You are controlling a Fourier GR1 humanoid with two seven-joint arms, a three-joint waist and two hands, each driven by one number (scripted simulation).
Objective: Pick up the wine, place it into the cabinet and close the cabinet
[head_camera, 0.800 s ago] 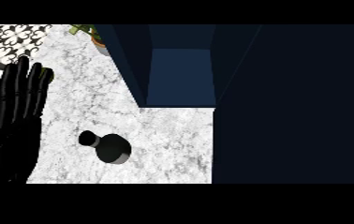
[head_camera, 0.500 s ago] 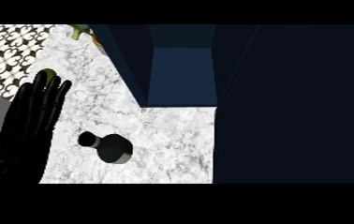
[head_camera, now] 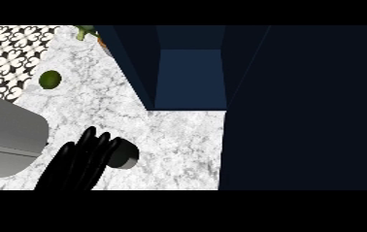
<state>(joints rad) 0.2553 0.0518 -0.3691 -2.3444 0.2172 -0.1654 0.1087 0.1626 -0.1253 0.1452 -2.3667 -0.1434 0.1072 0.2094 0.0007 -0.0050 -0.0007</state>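
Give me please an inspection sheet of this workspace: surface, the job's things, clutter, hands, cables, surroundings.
Surface: white marble counter, bare in the middle.
Job's things: wine bottle on the counter, seen from above, mostly hidden by the hand; cabinet open, blue interior showing.
Clutter: small green fruit near the counter's left edge; leafy item at the top, partly cut off.
Hands: left hand over the bottle, fingers reaching it; closure unclear. Right hand: nothing seen.
Cables: nothing seen.
Surroundings: patterned floor at the left.

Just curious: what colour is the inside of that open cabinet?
Dark blue; the cabinet interior shows best in the head view.
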